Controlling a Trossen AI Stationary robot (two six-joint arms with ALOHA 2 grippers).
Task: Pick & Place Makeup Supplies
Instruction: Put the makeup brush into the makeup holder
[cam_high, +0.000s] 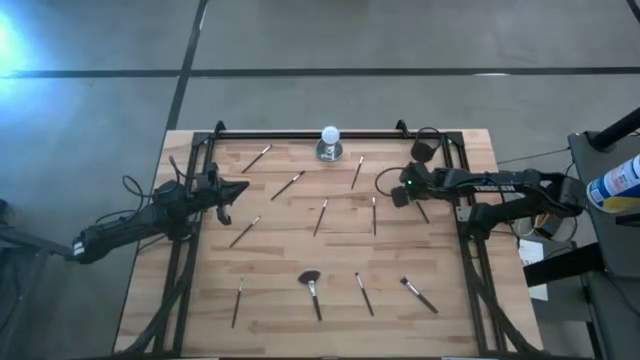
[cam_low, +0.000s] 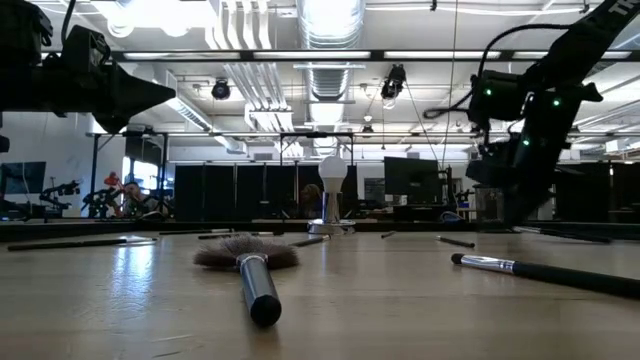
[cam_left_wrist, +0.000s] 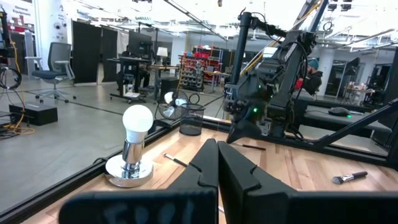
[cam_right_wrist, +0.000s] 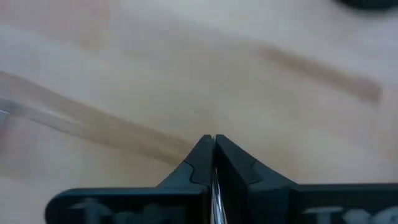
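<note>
Wood all across the table (cam_high: 470, 150), with the makeup supplies lying flat and well apart from one another, so as to leave room to come down on each singly. Among them: a fan-headed brush (cam_high: 311, 288) near the front edge, a bristle-tipped brush (cam_high: 418, 295) to its right, thin sticks (cam_high: 321, 217) around the middle, and one more slim stick (cam_high: 422, 210) just beside the right arm. None gathered anywhere yet; by that, judged an early stage of the work.

Near the back edge, a white ball on a silver base (cam_high: 329, 142) and a small black cup (cam_high: 422, 150), possibly meant to take the sticks, though hard to say.

Over the table's right side, low down near the wood, the right gripper (cam_high: 398, 196), pointing down. Seen from its own wrist, right gripper (cam_right_wrist: 214, 138) pinched narrow, with a thin pale sliver showing in the slit; cannot tell whether that is a slim stick held upright or only a glint.

At the left side, raised and level, the left gripper (cam_high: 243, 188), fingertips pressed together on nothing, apparently parked out of the other arm's way
</note>
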